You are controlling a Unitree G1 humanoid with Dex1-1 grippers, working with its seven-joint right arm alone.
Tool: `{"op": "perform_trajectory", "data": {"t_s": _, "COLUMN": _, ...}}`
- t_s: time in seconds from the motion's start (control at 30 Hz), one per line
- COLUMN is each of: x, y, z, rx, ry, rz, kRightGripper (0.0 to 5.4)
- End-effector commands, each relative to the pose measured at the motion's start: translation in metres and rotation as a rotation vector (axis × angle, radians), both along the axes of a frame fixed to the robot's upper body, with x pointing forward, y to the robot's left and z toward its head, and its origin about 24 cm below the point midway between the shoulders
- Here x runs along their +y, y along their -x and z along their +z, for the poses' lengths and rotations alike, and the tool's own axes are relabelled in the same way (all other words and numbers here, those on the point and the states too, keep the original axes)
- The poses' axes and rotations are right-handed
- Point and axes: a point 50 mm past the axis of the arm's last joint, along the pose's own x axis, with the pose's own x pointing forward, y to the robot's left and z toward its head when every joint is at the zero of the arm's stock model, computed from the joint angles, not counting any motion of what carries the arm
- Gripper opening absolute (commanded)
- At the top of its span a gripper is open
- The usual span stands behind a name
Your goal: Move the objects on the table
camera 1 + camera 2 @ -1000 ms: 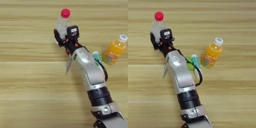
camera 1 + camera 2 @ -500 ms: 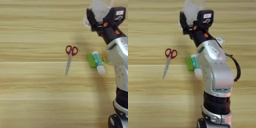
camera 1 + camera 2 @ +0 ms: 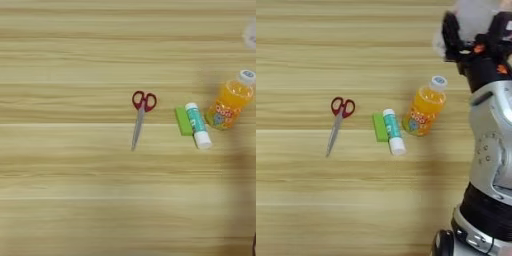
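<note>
**Five items in view: four on the table, one up in the gripper**

You have one of each. One clear bottle (image 3: 468, 15) sits at the far right, raised at the top of the right eye view; it shows as a pale, blurred shape, and its cap cannot be made out. The gripper (image 3: 466, 42) is clenched around it, black fingers (image 3: 450, 35) showing on its left side, with the silver forearm (image 3: 493, 135) running down the right edge below. In the left eye view you get only a faint whitish smear of the bottle at the right edge.

On the table (image 3: 65, 200) you have one orange drink bottle (image 3: 425, 111) with a white cap, standing and leaning slightly in the picture, its label facing you. Just to its left lies one white-green glue stick (image 3: 393, 131), its white end toward you. One green block (image 3: 379, 127), small and flat, lies against the glue stick's left side. Further left, apart from that pair, is one pair of red-handled scissors (image 3: 338, 122), closed, handles away from you and the blades pointing toward you and a little left.

The table is light wood with horizontal grain stripes.
</note>
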Motion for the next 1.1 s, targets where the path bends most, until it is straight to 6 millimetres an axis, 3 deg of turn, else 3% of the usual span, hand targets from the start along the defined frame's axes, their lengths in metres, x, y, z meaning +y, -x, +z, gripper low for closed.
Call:
{"op": "perform_trajectory", "data": {"t_s": 0.03, "x": -0.018, "y": 0.008, "z": 0.027, "rx": -0.134, "ry": 0.110, "rz": -0.076, "kRightGripper": 3.10}}
{"op": "perform_trajectory", "data": {"t_s": 0.2, "x": -0.038, "y": 0.005, "z": 0.002, "rx": -0.069, "ry": 0.114, "rz": -0.149, "kRightGripper": 3.10}}
{"op": "perform_trajectory", "data": {"t_s": 0.73, "x": -0.058, "y": -0.005, "z": -0.096, "rx": 0.177, "ry": 0.098, "rz": -0.218, "kRightGripper": 3.10}}
{"op": "perform_trajectory", "data": {"t_s": 1.1, "x": -0.056, "y": -0.009, "z": -0.121, "rx": 0.217, "ry": 0.060, "rz": -0.193, "kRightGripper": 3.10}}
